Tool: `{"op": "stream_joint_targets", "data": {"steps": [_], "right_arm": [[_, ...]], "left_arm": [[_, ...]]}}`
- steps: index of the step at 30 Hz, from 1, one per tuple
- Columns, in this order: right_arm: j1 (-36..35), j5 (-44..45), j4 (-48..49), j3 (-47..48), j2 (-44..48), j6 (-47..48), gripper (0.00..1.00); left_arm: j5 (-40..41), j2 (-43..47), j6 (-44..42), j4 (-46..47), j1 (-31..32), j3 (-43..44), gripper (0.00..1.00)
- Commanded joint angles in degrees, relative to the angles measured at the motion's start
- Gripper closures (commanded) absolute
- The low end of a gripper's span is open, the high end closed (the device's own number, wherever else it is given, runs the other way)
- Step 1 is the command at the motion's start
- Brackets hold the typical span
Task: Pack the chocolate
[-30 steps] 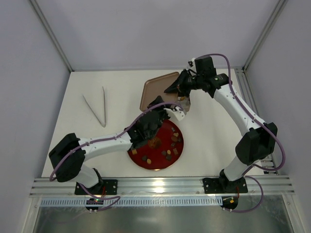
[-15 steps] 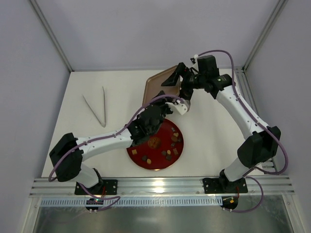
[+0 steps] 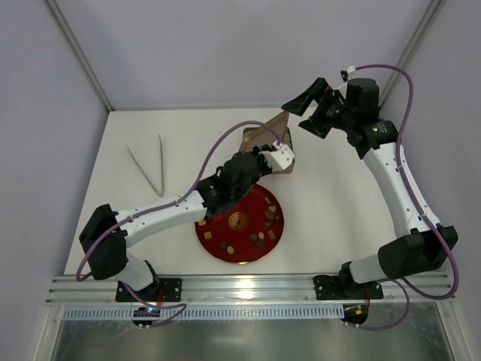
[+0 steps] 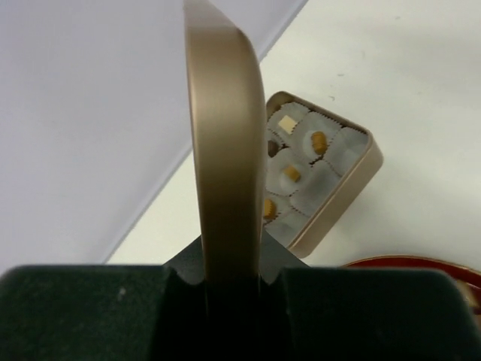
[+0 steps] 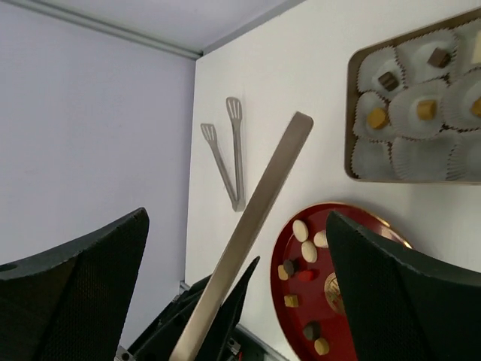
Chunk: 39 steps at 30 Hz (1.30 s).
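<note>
My left gripper (image 3: 269,156) is shut on the rim of a gold tin lid (image 3: 263,135), which it holds up on edge; the lid (image 4: 225,150) runs straight out between its fingers. Beyond it lies the open gold box (image 4: 353,177) lined with white paper cups, several holding chocolate (image 4: 319,142). More chocolate (image 3: 259,239) lies on the red plate (image 3: 204,233). My right gripper (image 3: 304,113) hangs open above the table's far right, holding nothing. From its wrist I see the lid (image 5: 255,218), the box (image 5: 353,162) and the plate (image 5: 289,248) below.
Metal tongs (image 3: 150,169) lie on the white table at the far left, also shown as tongs (image 5: 225,150) in the right wrist view. Grey walls close the table in at the back and both sides.
My right gripper has opened, let go of the lid and risen up and to the right. My left arm has carried the lid a little to the right and tipped it on edge.
</note>
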State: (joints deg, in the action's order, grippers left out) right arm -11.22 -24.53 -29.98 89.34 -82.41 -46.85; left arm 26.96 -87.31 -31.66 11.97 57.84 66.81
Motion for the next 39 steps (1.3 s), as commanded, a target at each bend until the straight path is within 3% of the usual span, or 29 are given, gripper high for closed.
{"op": "stream_joint_targets", "data": {"steps": [1,5,9,10,16,20,24,28,39], "right_arm": [[3.0,3.7,3.7,-1.0,3.9,2.6,0.00],[5.6,5.2,5.4,-2.9,5.2,5.6,0.00],[6.4,5.5,6.9,-4.5,3.3,10.5,0.00],[6.4,5.6,7.0,-4.6,2.7,12.6,0.00],[6.4,5.4,9.3,-5.8,-4.3,17.8,0.00],[6.5,5.3,10.8,-6.5,-9.1,20.0,0.00],[6.7,2.7,13.3,-6.7,-13.7,19.0,0.00],[6.7,2.2,14.8,-6.7,-17.1,18.3,0.00],[6.7,1.6,16.7,-6.2,-23.4,17.1,0.00]], "left_arm": [[-8.2,-0.1,13.8,-6.9,-2.9,7.3,1.00],[-23.8,-2.7,30.4,-15.0,-10.3,14.8,1.00],[-47.8,-8.8,47.5,-18.0,-22.0,22.2,1.00],[-50.5,-10.2,53.4,-17.9,-23.3,25.0,1.00],[-66.7,-24.5,68.2,-17.9,-28.5,34.6,1.00],[-72.6,-31.1,79.4,-8.5,-30.9,35.4,1.00],[-76.9,-39.0,97.6,11.8,-33.5,33.7,0.98],[-77.3,-44.0,108.2,23.9,-35.3,33.8,0.97],[-77.1,-51.1,116.3,31.4,-36.8,35.9,0.94]]}}
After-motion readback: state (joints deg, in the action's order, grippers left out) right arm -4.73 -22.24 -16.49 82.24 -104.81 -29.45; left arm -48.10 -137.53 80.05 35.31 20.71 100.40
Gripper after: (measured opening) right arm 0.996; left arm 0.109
